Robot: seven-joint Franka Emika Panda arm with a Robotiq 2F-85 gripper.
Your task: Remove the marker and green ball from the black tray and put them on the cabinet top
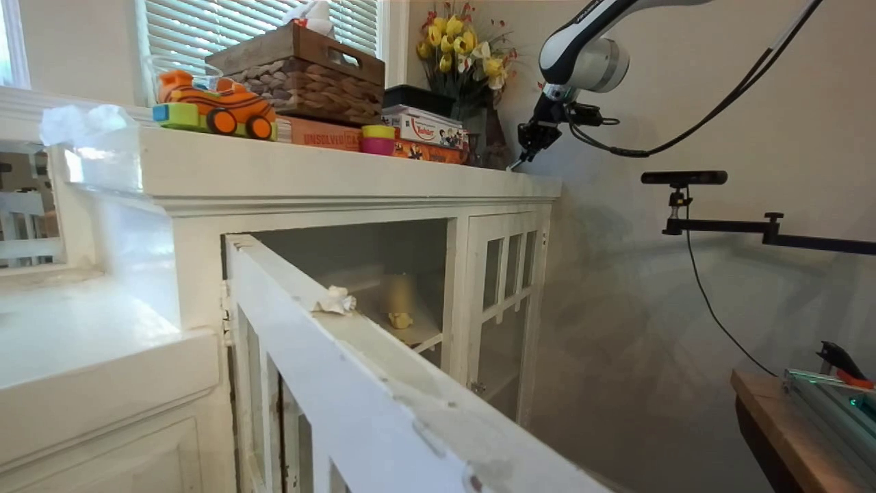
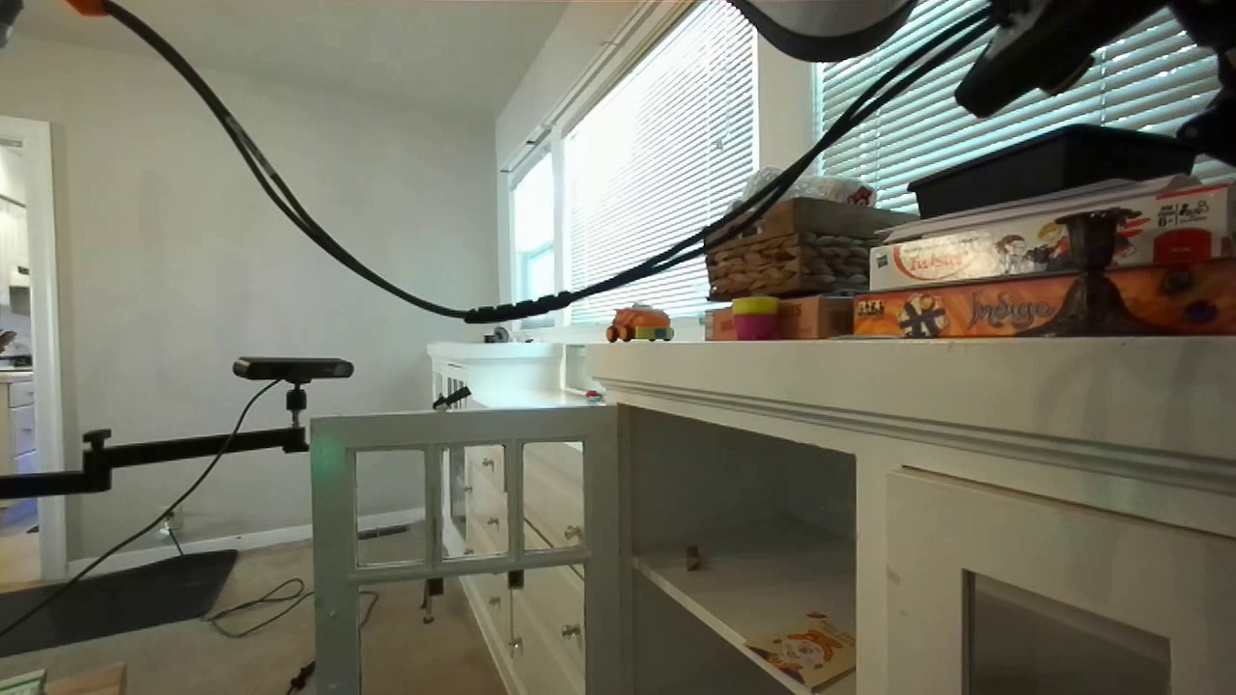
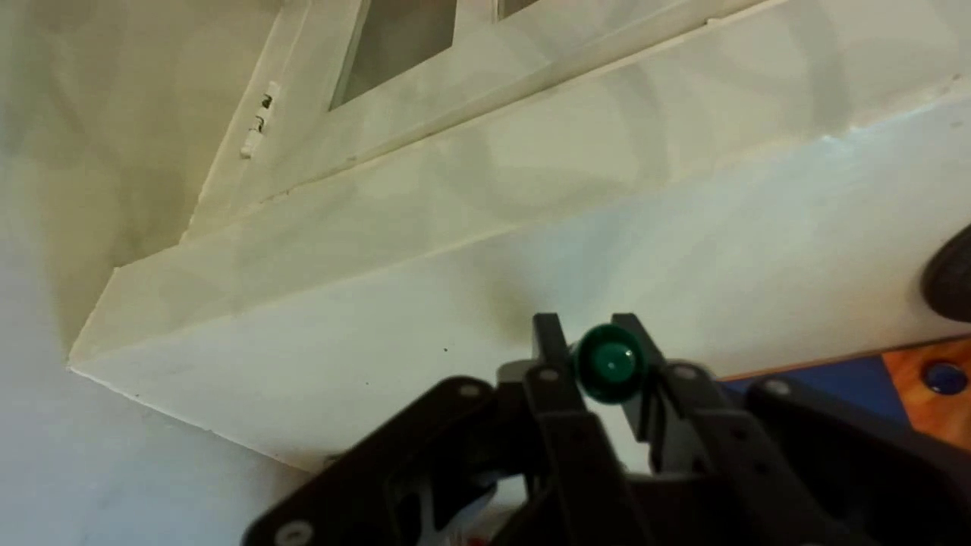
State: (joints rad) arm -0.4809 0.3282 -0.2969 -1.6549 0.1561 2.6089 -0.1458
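We log the flat white-painted wooden cabinet top left to right, in an exterior view. Left front corner: orange-and-black striped toy vehicle. Behind it, set back from the front edge: brown woven wicker basket. Near the front edge, a round yellow-and-pink cup; next, the low black rectangular tray, atop flat colourful boxes, its inside hidden from us. Yellow flowers stand farther right. Near the right end, above the front edge, the black two-fingered gripper grasps the slim marker; we see its round green end in the wrist view. We cannot tell whether its pale lower end touches down.
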